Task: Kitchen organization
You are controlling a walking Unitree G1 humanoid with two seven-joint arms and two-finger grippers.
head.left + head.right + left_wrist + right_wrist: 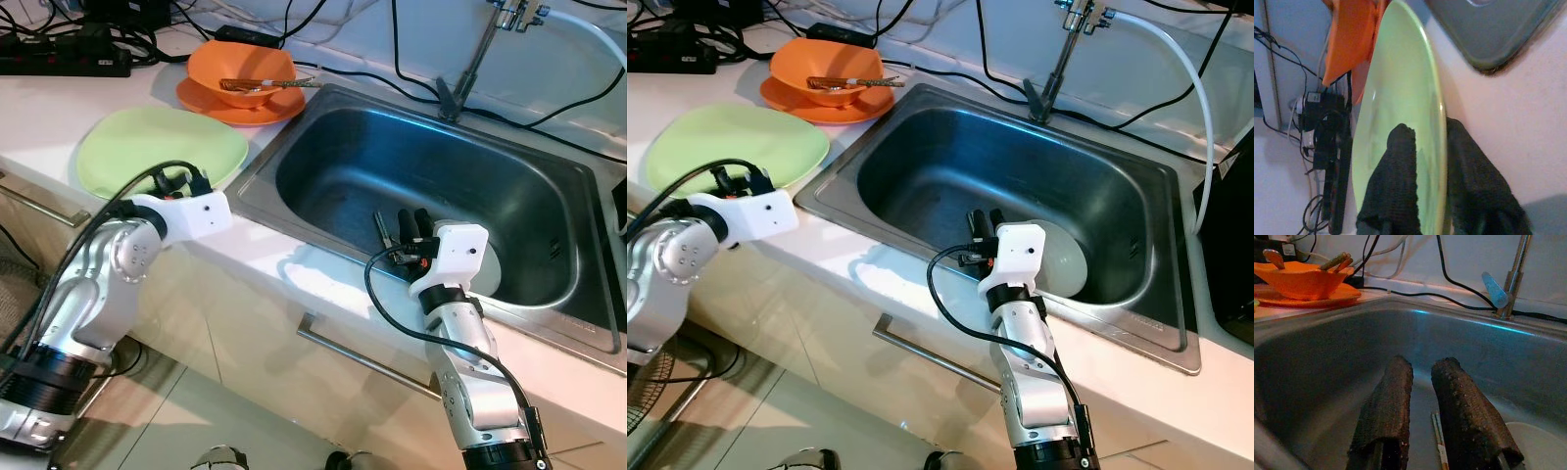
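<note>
- The green plate (pixel 157 149) lay flat on the white counter (pixel 294 269), at about 9 o'clock from the sink (pixel 323 162), with its longer axis running from 8 to 2 o'clock.
- The left gripper (pixel 1425 161) was at the plate's near rim, its two black fingers (pixel 1393 186) straddling the edge: one over the top face, one on the counter side. They were open around the rim.
- The right gripper (pixel 1422 406) hung inside the sink near its front wall, fingers a narrow gap apart and holding nothing.
- A pale plate (pixel 1063 262) lay on the sink floor just beside that gripper, and thin chopsticks (pixel 1440 445) lay on the floor beneath the fingers.
- At about 1 to 2 o'clock from the green plate sat an orange bowl (pixel 243 70) on an orange plate (pixel 235 108), utensils (pixel 269 84) resting across the bowl.
- No readable writing could be made out.
</note>
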